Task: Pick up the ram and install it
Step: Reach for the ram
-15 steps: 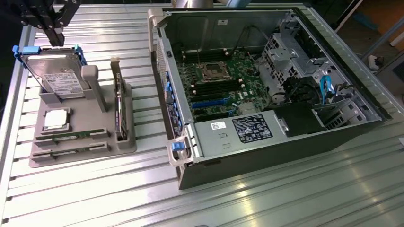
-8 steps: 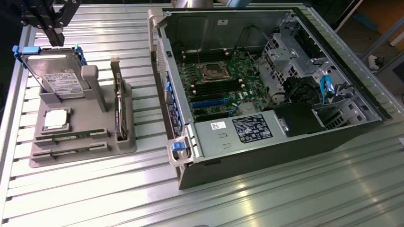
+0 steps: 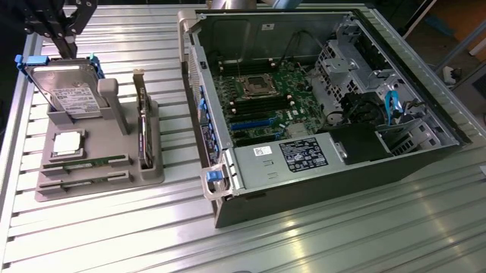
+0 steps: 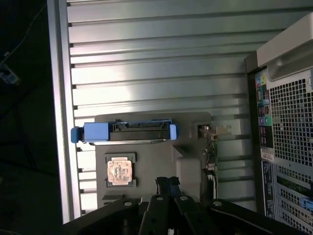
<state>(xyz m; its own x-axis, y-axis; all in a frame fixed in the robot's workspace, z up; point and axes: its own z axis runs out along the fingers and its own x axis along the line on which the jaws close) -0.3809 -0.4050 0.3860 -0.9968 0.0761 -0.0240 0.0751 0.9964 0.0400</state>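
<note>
I had the slatted metal table [image 3: 319,239] in front of me, and the biggest thing on it was the open computer case [image 3: 304,196]. It lay on its side towards the exterior view's right, with the green motherboard [image 3: 262,99] exposed inside. To the exterior view's left of the case, and apart from it, sat the grey parts holder [image 3: 108,105].

A silver hard drive [image 3: 72,94] in a blue carrier leaned in the holder's far end. Along the holder's edge nearest the case, a card with a metal bracket [image 3: 142,131] stood on its edge.

The ram [image 3: 87,162] was in a slot near the holder's front end, a narrow green stick lying crosswise. It was just in front of the square processor chip [image 3: 67,142] in its recess, and it was not yet in the case.

The gripper [image 3: 65,48] hung over the far end of the holder, above the top edge of the hard drive and well apart from the ram. In the wrist view I saw its two dark fingers pressed together, pinching nothing, with the holder, the drive's blue carrier and the chip below them.
</note>
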